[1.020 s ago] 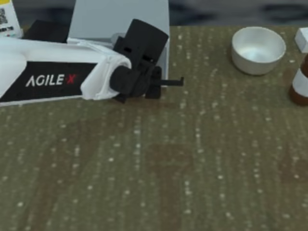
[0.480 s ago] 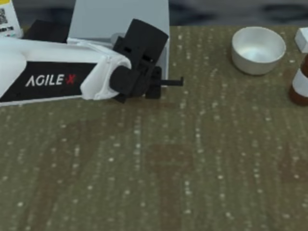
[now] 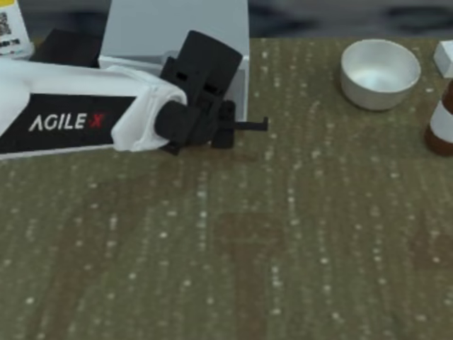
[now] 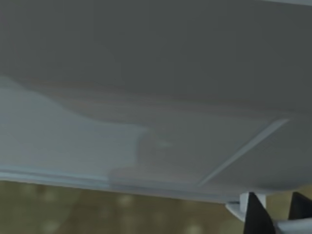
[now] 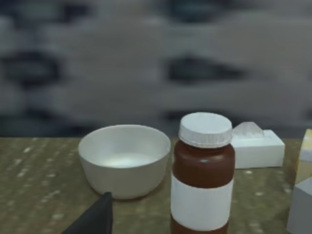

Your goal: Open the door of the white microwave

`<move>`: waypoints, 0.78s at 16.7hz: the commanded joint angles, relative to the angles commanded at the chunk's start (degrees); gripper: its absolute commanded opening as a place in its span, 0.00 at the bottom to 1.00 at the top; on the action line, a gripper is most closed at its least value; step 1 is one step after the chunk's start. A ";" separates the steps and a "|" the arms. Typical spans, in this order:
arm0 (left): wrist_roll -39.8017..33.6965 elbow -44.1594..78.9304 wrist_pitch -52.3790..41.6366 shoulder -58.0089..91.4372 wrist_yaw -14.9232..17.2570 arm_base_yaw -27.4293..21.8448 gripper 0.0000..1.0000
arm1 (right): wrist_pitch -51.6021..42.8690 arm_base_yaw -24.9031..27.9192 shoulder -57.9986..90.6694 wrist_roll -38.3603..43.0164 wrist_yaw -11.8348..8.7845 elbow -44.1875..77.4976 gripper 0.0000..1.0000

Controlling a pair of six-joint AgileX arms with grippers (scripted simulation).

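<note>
— What has changed since a moment ago?

— My left arm has drawn back a little toward the left of the top view, and my left gripper has slid with it along the front of the white microwave. The microwave has stayed put at the table's far edge.

— Where is the door?

— The door covers the microwave's front, right against my left gripper. In the left wrist view it fills nearly everything, with my dark fingertips at its lower corner. Whether they are apart or clamped on an edge, I cannot tell.

— How will it handle?

— I judge it a stiff, light, hinged panel, smooth and likely slippery. I would hook its free edge rather than press the window, and pull along the hinge's arc.

— Any writing?

— "AGILE X" on my left arm. A card left of the microwave carries a code too small to read.

— And the right gripper?

— Parked well right of the microwave, near the bowl and a brown bottle with a blank white label.
</note>
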 joint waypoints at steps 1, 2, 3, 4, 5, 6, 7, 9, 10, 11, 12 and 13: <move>0.60 -0.57 0.38 -0.42 0.37 0.11 0.00 | 0.00 0.00 0.00 0.00 0.00 0.00 1.00; 1.12 -1.13 0.62 -0.68 0.66 0.24 0.00 | 0.00 0.00 0.00 0.00 0.00 0.00 1.00; 1.45 -1.54 0.76 -0.84 0.87 0.34 0.00 | 0.00 0.00 0.00 0.00 0.00 0.00 1.00; 1.51 -1.60 0.79 -0.87 0.91 0.36 0.00 | 0.00 0.00 0.00 0.00 0.00 0.00 1.00; 1.51 -1.60 0.79 -0.87 0.91 0.36 0.00 | 0.00 0.00 0.00 0.00 0.00 0.00 1.00; 1.51 -1.60 0.79 -0.87 0.91 0.36 0.00 | 0.00 0.00 0.00 0.00 0.00 0.00 1.00; 1.51 -1.60 0.79 -0.87 0.91 0.36 0.00 | 0.00 0.00 0.00 0.00 0.00 0.00 1.00; 1.51 -1.60 0.79 -0.87 0.91 0.36 0.00 | 0.00 0.00 0.00 0.00 0.00 0.00 1.00; 1.51 -1.60 0.79 -0.87 0.91 0.36 0.00 | 0.00 0.00 0.00 0.00 0.00 0.00 1.00; 1.51 -1.60 0.79 -0.87 0.91 0.36 0.00 | 0.00 0.00 0.00 0.00 0.00 0.00 1.00; 1.51 -1.60 0.79 -0.87 0.91 0.36 0.00 | 0.00 0.00 0.00 0.00 0.00 0.00 1.00; 1.51 -1.60 0.79 -0.87 0.91 0.36 0.00 | 0.00 0.00 0.00 0.00 0.00 0.00 1.00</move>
